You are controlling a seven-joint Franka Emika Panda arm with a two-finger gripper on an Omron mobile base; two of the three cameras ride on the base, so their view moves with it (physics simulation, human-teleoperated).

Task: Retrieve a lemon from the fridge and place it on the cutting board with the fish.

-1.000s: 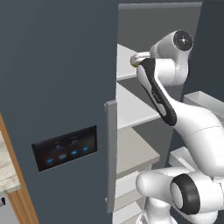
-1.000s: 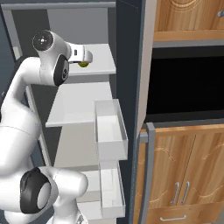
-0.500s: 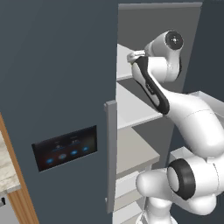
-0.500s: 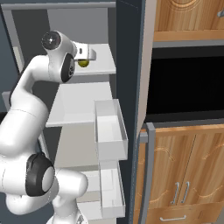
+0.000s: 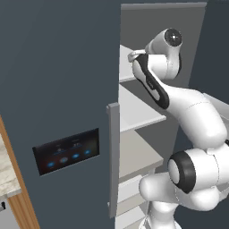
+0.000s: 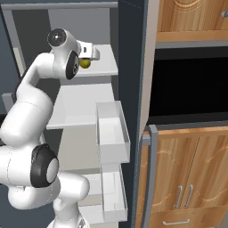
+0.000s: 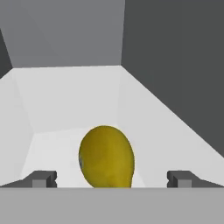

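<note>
The lemon (image 7: 106, 156), yellow-green and smooth, rests on the white upper shelf (image 7: 65, 96) of the open fridge (image 6: 131, 67). My gripper (image 7: 111, 179) is open. Its two dark fingertips (image 7: 41, 178) stand wide on either side of the lemon with gaps between, and I cannot tell whether they touch it. From the right base view the lemon (image 6: 84, 63) peeks out just under my hand at the shelf's front. In the left base view my hand (image 5: 135, 57) reaches into the top shelf past the slate-grey fridge door (image 5: 58, 89). The cutting board and the fish are out of view.
White door bins (image 6: 111, 133) hang on the open fridge door to the right of the arm. Lower white shelves (image 5: 136, 112) sit under the hand. A dark oven recess (image 6: 191, 84) and wooden cabinets (image 6: 191, 178) stand to the right; the black panel with blue lights (image 5: 67, 151) is on the closed door.
The arm has pushed a little farther into the upper shelf, bringing the hand closer around the lemon. The jaws stayed wide open and the lemon has not moved.
</note>
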